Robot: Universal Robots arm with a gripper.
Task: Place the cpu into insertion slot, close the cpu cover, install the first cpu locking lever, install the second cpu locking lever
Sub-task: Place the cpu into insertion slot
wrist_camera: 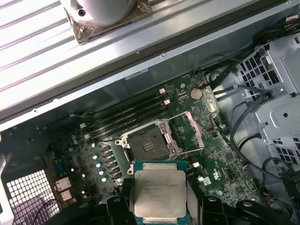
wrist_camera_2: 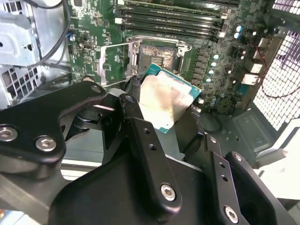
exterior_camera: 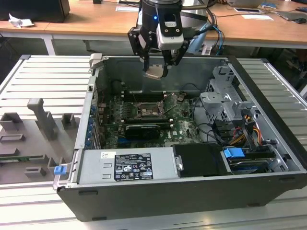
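My gripper [exterior_camera: 156, 67] hangs above the open computer case, shut on the cpu [exterior_camera: 155, 73], a small square chip with a pale metal top. In both wrist views the black fingers [wrist_camera_2: 136, 108] clamp the cpu [wrist_camera_2: 164, 101] [wrist_camera: 157, 190] by two opposite edges. Below it on the green board lies the insertion slot [wrist_camera: 149, 144] [wrist_camera_2: 157, 56] [exterior_camera: 146, 109], dark, square and bare. The cpu cover [wrist_camera: 192, 133] [wrist_camera_2: 112, 61] is swung open and lies beside the slot. The cpu is well above the slot and apart from it.
Long black memory slots [wrist_camera: 126, 115] run beside the socket. A long black card [exterior_camera: 141, 130] and a grey power supply [exterior_camera: 129, 165] sit toward the case front. A metal drive cage [exterior_camera: 225, 103] with cables stands at the exterior view's right. Grey fixtures [exterior_camera: 43, 120] lie outside the case.
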